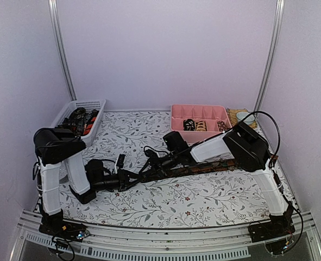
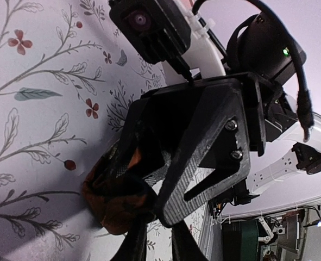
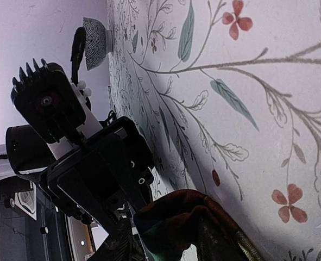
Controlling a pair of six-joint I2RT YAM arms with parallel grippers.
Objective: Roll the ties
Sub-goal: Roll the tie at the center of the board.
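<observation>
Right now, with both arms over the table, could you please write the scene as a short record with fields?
On table: dark brown patterned tie, stretched over the floral table from the middle toward the right edge.
Left arm: left gripper at the tie's bunched end; grip cannot be told.
Right arm: right gripper at the same end, facing the left one; grip cannot be told.
Back left: white basket holding loose ties, dark and orange-red.
Back right: pink tray with rolled ties in some compartments.
</observation>
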